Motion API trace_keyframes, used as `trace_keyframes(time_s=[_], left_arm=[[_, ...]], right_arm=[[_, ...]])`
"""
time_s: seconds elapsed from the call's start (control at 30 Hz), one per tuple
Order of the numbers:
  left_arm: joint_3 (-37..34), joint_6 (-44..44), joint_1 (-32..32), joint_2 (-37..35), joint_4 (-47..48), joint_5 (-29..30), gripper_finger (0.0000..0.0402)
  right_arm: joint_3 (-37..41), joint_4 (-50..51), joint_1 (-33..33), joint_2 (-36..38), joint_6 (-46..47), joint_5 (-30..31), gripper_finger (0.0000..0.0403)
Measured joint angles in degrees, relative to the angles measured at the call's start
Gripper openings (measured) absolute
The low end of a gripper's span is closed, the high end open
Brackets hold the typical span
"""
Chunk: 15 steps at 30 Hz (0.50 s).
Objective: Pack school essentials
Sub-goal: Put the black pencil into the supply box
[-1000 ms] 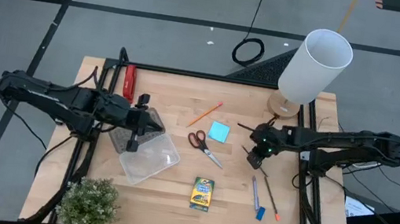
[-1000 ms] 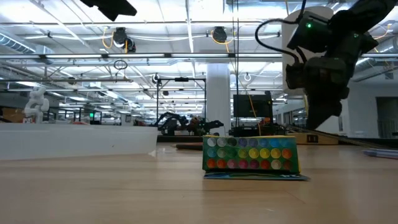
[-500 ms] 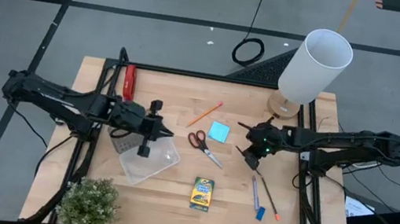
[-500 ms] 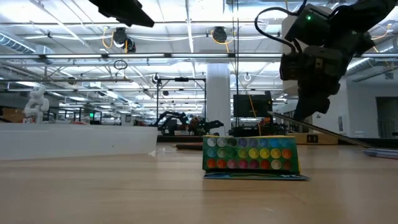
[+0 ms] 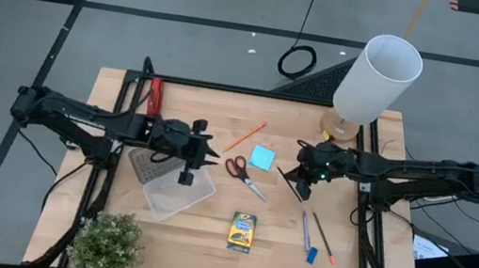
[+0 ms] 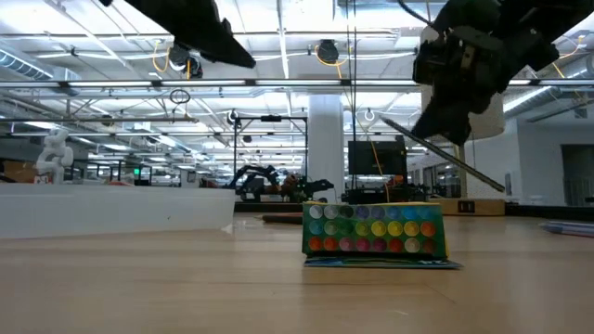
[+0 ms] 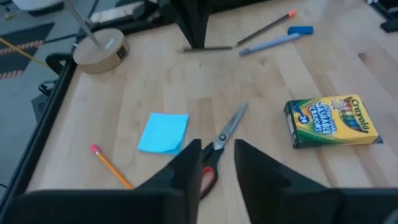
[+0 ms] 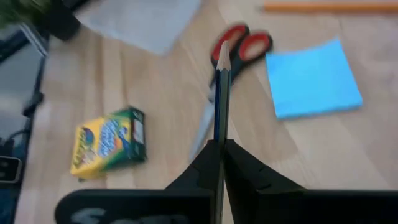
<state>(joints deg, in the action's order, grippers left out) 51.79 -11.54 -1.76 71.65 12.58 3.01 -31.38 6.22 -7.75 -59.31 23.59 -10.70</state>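
So far the clear case (image 5: 179, 188) by the bench's left edge looks empty. The right gripper (image 5: 294, 179) pinches a dark pencil (image 8: 219, 99) above mid-bench; the left gripper (image 5: 209, 156), fingers parted, carries nothing. Scissors (image 5: 245, 174), notepad (image 5: 263, 157), crayon box (image 5: 242, 231), orange pencil (image 5: 245, 136) and pen (image 5: 305, 231) lie unpacked.

Scissors (image 5: 243, 174): red handles, silver blades. Notepad (image 5: 263, 157): light blue. Crayon box (image 5: 242, 231): yellow-green, multicolour dot rows on end. Pencil (image 5: 245, 137): orange. Surface (image 5: 205, 234): pale wood. Case lid (image 5: 151, 167): grey, dotted.
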Motion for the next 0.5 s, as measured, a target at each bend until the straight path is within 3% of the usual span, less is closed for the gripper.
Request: trace_keyframes(time_s=[0.23,0.5], left_arm=[[0.00,-0.21,-0.02,5.89,-11.28,0.02,0.0169],[-0.02,1.59,-0.02,13.60,-26.78,0.07,0.0196]], right_arm=[[0.00,-7.73,0.00,2.24,-2.63,0.09,0.0008],[0.00,-21.62,2.76,2.26,-7.43,0.42,0.0009]])
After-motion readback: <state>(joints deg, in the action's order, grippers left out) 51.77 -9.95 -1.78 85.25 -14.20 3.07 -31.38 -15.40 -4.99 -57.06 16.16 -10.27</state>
